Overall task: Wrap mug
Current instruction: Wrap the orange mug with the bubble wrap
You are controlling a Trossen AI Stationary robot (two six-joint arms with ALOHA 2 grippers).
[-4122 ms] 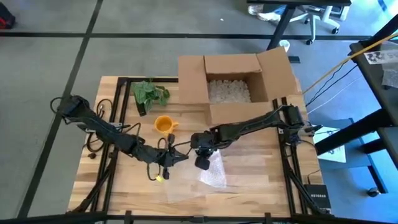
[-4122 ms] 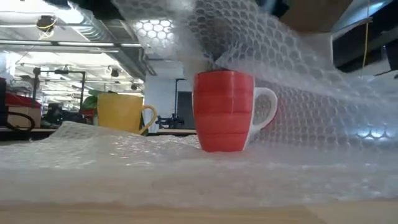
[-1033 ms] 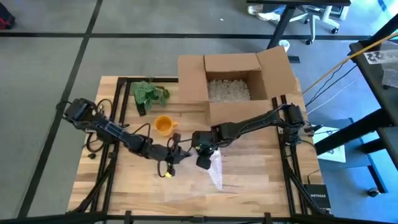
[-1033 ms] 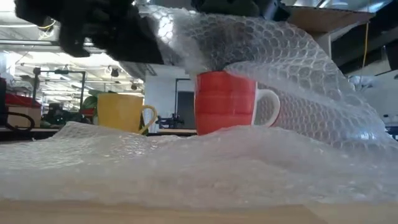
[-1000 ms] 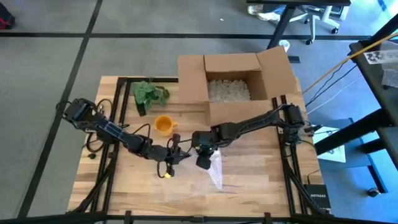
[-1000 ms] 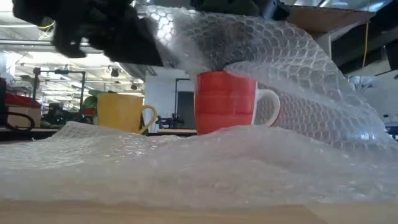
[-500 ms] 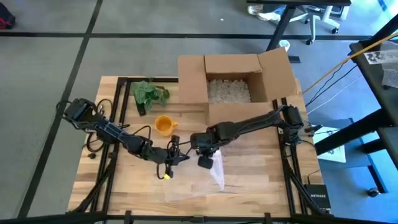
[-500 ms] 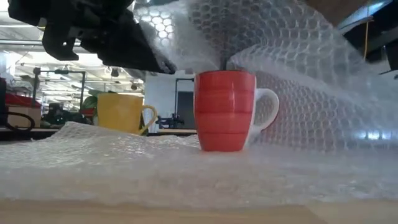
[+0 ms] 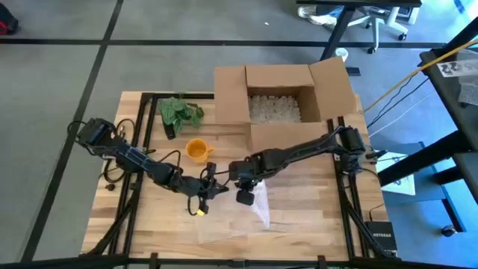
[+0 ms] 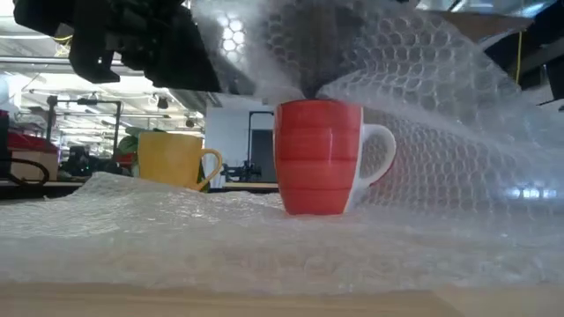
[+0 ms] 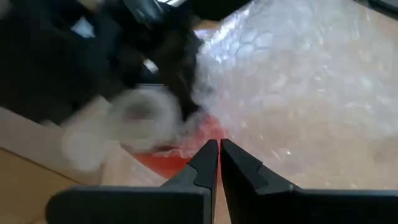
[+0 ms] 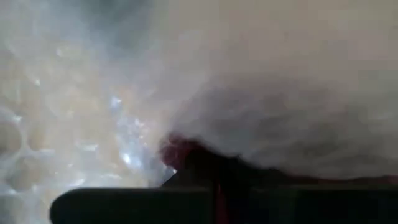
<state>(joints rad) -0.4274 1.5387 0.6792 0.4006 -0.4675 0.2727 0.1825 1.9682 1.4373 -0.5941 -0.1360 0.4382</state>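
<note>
Held up, the bubble wrap (image 10: 423, 123) still drapes onto the top of the red mug (image 10: 317, 157), which stands upright on the sheet at mid-table. Left gripper (image 11: 219, 149) hovers beside the mug, fingers pressed together. Right gripper (image 9: 245, 196) sits above the mug, clenched on the bubble wrap. Behind stands a yellow mug (image 10: 174, 158).

High view: red mug (image 10: 319, 157) hidden under right gripper (image 9: 244, 196) and bubble wrap (image 9: 258, 209). Right wrist view blurred; fingers indistinct (wrap fills the picture). Low view: yellow mug (image 10: 176, 158) base cut by wrap fold.
</note>
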